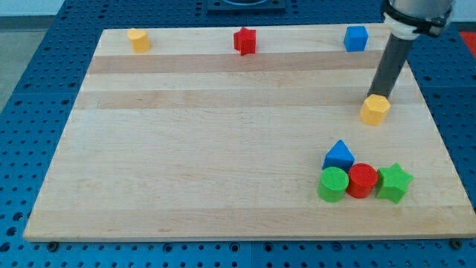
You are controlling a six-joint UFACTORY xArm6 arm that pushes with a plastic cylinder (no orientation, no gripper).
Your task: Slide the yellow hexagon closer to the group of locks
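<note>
The rod's tip (pixel 379 95) sits against the far, upper side of the yellow hexagon (pixel 375 109), a position that suits pushing it toward the view's bottom, where the group waits: a blue triangle (pixel 339 155), green cylinder (pixel 333 184), red cylinder (pixel 362 180) and green star (pixel 393 183), packed together near the wooden desk (pixel 223 149) edge. The end effector is a bare rod, so it holds nothing and only presses. The hexagon lies apart from the cluster, above it at the view's right.

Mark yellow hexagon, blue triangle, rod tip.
yellow hexagon (pixel 375 109), camera view, top face.
blue triangle (pixel 339 155), camera view, upper face.
my tip (pixel 379 96), camera view, rod's lower end, touching the hexagon's far edge.
</note>
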